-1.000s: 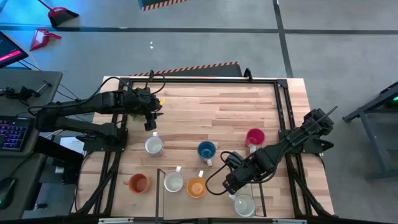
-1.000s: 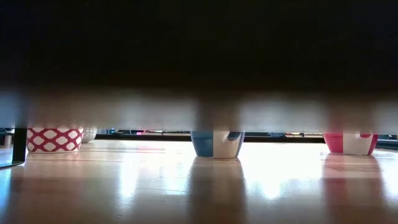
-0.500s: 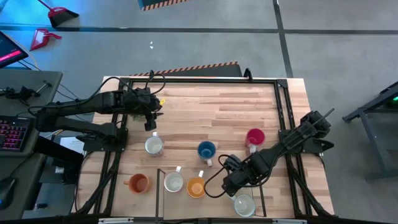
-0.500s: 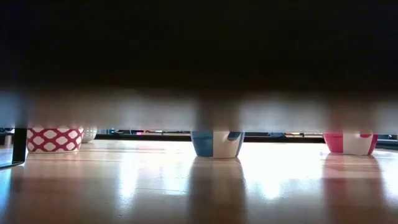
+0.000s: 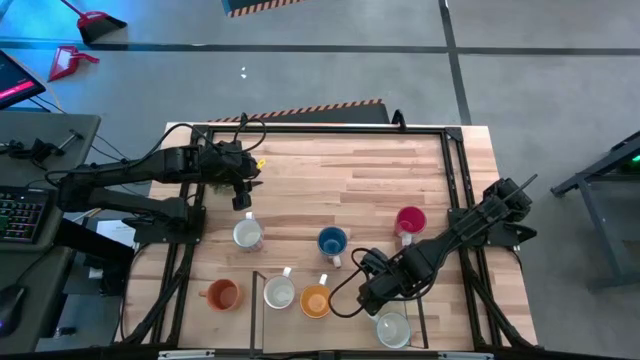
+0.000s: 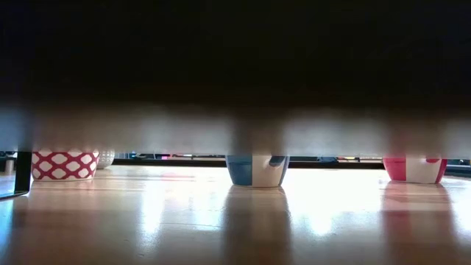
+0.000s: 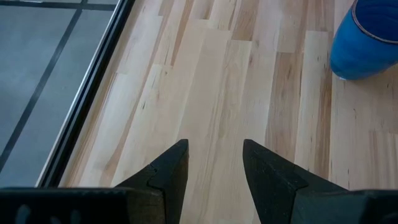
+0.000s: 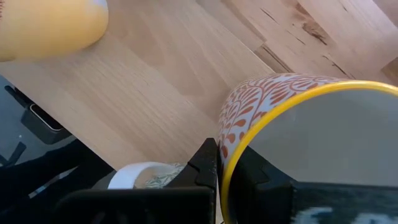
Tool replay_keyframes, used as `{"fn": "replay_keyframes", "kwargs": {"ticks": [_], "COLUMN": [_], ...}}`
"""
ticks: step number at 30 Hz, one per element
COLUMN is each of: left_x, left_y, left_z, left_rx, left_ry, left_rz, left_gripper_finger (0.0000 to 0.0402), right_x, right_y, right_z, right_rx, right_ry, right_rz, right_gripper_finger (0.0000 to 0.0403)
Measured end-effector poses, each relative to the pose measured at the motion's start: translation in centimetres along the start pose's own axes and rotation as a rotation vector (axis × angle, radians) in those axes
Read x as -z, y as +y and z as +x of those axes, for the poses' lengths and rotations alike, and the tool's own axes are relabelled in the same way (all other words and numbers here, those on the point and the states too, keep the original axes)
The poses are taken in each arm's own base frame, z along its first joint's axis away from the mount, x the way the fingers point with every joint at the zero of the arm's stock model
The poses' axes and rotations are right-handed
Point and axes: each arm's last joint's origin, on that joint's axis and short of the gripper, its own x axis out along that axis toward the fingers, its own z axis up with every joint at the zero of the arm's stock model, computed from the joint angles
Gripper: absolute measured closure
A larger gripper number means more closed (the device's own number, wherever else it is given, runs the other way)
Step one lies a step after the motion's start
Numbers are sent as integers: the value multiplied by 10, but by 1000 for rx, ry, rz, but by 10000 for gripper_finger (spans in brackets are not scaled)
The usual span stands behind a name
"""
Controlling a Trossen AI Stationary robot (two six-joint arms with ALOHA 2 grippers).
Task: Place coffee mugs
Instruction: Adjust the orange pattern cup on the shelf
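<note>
Seven coffee mugs stand on the wooden table in the high view: a white one (image 5: 247, 234), a blue one (image 5: 332, 241), a red one (image 5: 410, 221), a brown-orange one (image 5: 222, 294), a white one (image 5: 279, 292), an orange one (image 5: 316, 300), and a white one (image 5: 393, 328) by the near edge. My right gripper (image 5: 378, 305) is shut on another mug, hidden under the arm in the high view, which has a yellow rim and an orange leaf pattern. My left gripper (image 5: 240, 195) waits open over bare wood near the far left (image 7: 214, 155), a blue mug (image 7: 367, 37) beyond it. My right gripper pinches the yellow rim (image 8: 231, 157) of the leaf-patterned mug, one finger (image 8: 208, 163) outside the wall and one (image 8: 258, 177) inside the hollow. The fingers point nearly straight down. Whether the mug's base rests on the table, I cannot tell.
A black frame (image 5: 455, 170) runs along the table's sides. The orange mug (image 8: 50, 25) stands close to the held one. The low view shows three patterned mugs, red (image 6: 65, 163), blue (image 6: 256, 171) and pink (image 6: 414, 169). Bare wood (image 5: 340, 180) lies across the far half.
My right gripper has hardly moved. The mugs stand where they were.
</note>
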Motion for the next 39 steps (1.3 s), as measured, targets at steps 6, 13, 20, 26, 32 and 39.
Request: {"fn": "replay_keyframes", "kwargs": {"ticks": [6,13,20,26,32,39], "left_x": [0,0,0,0,0,0], "left_y": [0,0,0,0,0,0], "left_z": [0,0,0,0,0,0], "left_rx": [0,0,0,0,0,0], "left_ry": [0,0,0,0,0,0], "left_rz": [0,4,11,12,12,11], "left_gripper_finger": [259,259,259,259,259,259], "right_x": [1,0,-1,-1,-1,0], "right_y": [2,3,3,5,6,6], "right_z": [7,9,10,10,10,6], "right_rx": [7,16,14,-8,-16,-35], "right_ry": [37,21,23,18,19,50], "right_rz": [-3,-14,-24,-24,-24,-21], "right_gripper_finger": [403,403,380,361,340,321]}}
